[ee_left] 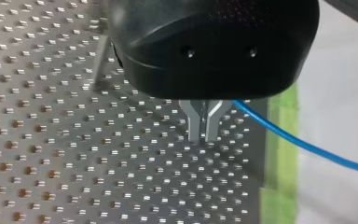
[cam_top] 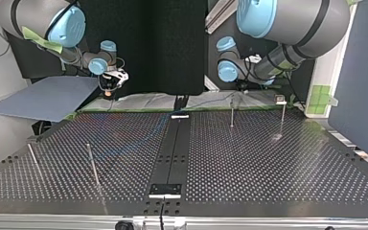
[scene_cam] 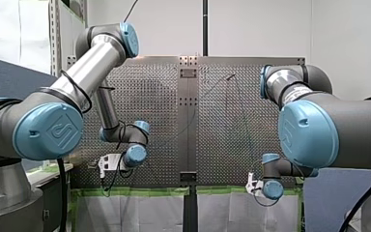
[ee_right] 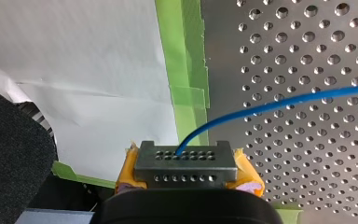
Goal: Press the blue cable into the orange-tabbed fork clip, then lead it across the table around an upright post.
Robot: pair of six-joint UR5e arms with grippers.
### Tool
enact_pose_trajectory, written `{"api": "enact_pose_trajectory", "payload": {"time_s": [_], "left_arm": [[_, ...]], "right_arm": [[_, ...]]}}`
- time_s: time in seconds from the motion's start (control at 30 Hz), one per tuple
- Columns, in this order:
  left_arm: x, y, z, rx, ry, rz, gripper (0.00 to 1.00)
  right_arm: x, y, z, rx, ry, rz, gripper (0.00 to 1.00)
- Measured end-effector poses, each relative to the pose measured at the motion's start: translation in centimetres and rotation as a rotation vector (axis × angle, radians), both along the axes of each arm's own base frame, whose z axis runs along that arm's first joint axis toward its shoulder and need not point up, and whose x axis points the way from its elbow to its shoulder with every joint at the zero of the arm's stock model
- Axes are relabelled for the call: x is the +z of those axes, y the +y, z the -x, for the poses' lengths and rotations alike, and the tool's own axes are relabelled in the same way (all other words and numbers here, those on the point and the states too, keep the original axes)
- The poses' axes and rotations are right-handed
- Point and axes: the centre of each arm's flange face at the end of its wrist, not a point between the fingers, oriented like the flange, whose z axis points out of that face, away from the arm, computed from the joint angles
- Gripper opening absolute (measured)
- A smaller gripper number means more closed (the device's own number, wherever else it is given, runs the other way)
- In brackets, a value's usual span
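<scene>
We hold the thin blue cable (ee_left: 303,144) at two places, which seems to explain both poses: a length carried between two grips can be steered and laid down, where a loose end would flop.

Our left hand (ee_left: 203,138), black with bare metal fingers (ee_left: 195,126), has them pressed together just above the perforated metal worktop (ee_left: 51,140). The cable comes out from behind their root and slants away over the strip of green tape (ee_left: 282,140) at the worktop's edge. The pinch itself is hidden, so we judge rather than see that this hand grips the cable.

Our right hand (ee_right: 186,164), with yellow pads (ee_right: 128,165) either side of a grey drilled plate, is closed on the cable. The cable rises from the hand and runs out over the holes. This hand sits at the taped edge, beside the white sheet (ee_right: 88,70).

Both hands hang at the arms' side of the worktop, well apart, but the routing is already under way. In the top view, thin upright metal posts (cam_top: 232,114) stand on the worktop, one of them with the cable bent round it.

We cannot pick out the orange-tabbed fork clip in any view. No container shows. The clip would be the only holder, and we see no cable seated in one.
</scene>
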Motion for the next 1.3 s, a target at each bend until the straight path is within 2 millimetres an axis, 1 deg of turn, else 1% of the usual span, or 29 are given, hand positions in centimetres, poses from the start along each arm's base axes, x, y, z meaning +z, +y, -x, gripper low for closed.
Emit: {"api": "enact_pose_trajectory", "payload": {"time_s": [0.1, 0.27, 0.67, 0.97, 1.13, 1.3], "left_arm": [[1.1, 0.2, -0.6, -0.004, -0.019, 0.002, 0.0], [1.7, 0.7, -1.3, -0.011, -0.033, -0.008, 0.0], [1.7, 1.7, -2.6, -0.07, -0.031, -0.028, 0.0], [1.3, 1.2, -3.1, -0.15, -0.027, -0.02, 0.0], [1.2, 1.3, -3.2, -0.158, -0.027, -0.017, 0.0], [1.2, 2.0, -3.4, -0.144, -0.029, -0.012, 0.0]], "right_arm": [[0.0, 0.0, 0.0, 0.0, 0.001, 0.0, 0.0], [0.0, 0.0, 0.1, -0.001, 0.002, -0.001, 0.0], [0.0, 0.0, 0.0, 0.001, 0.002, -0.001, 0.0], [0.0, 0.0, 0.0, 0.0, 0.002, -0.001, 0.0], [0.0, 0.0, 0.0, -0.002, 0.002, -0.001, 0.0], [0.0, 0.0, 0.0, -0.002, 0.002, -0.001, 0.0]]}}
